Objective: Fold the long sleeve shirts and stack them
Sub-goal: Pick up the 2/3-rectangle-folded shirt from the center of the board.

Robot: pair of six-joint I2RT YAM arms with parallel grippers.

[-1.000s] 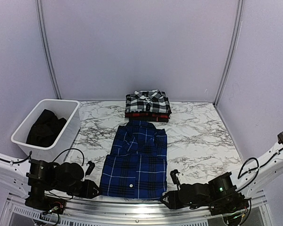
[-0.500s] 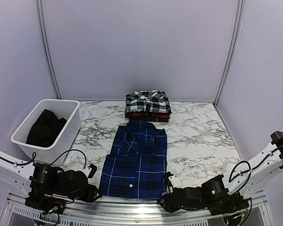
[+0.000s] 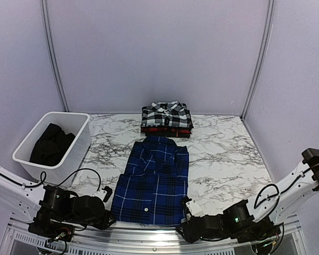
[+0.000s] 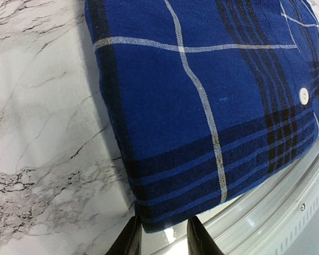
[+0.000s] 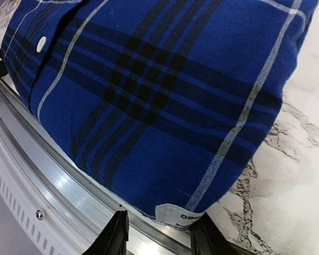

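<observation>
Red-and-black shirt mostly under black-and-white shirt

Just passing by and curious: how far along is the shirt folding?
Done: the black-and-white shirt lies folded on the red-and-black shirt at the back. In hand: the blue shirt lies partly folded, with the left gripper and right gripper open at its near corners. Left: finishing its fold and stacking it.

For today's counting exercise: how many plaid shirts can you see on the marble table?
3. The blue shirt lies flat near the front edge; the black-and-white shirt sits at the back, stacked on the red-and-black shirt, of which only an edge shows. Others may be hidden beneath.
</observation>
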